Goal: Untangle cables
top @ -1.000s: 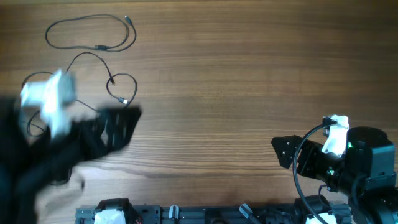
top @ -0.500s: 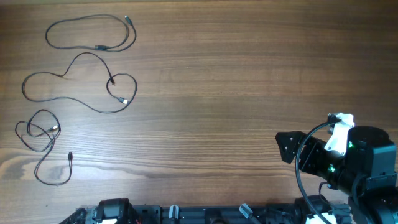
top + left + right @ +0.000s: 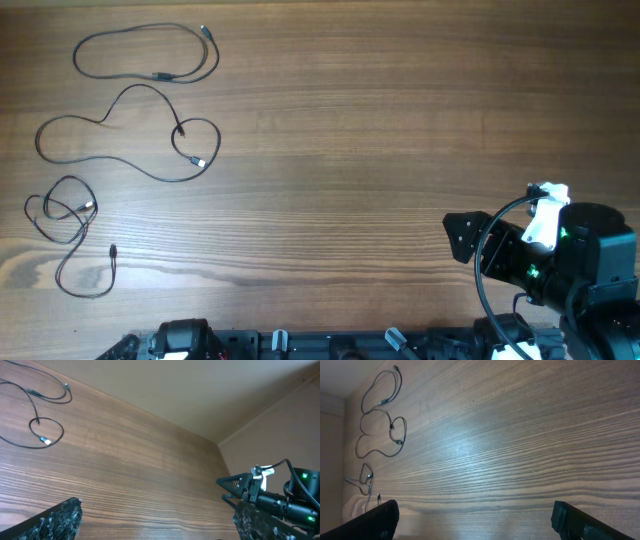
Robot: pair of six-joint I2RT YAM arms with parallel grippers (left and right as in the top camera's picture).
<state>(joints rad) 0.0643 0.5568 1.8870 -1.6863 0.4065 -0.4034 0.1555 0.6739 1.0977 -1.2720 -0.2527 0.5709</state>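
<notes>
Three thin black cables lie apart at the table's left. The top cable [image 3: 156,76] forms a flat loop. The middle cable [image 3: 199,161] snakes below it and ends in a small loop with a silver plug. The bottom cable [image 3: 82,207] is coiled on itself near the left edge. They also show in the right wrist view: top [image 3: 382,401], middle [image 3: 396,435], bottom [image 3: 366,476]. My left gripper [image 3: 160,520] is open and empty, out of the overhead view. My right gripper [image 3: 460,238] is open and empty [image 3: 475,520], far right of the cables.
The right arm's body [image 3: 570,260], with its thick black wire, sits at the bottom right; it also shows in the left wrist view [image 3: 272,500]. The arm bases line the table's front edge [image 3: 190,340]. Wooden tabletop [image 3: 350,150] between cables and right arm.
The left arm, blurred over the lower-left cables one second ago, has pulled back out of the overhead view, uncovering the bottom cable. The right gripper shifted slightly right.
</notes>
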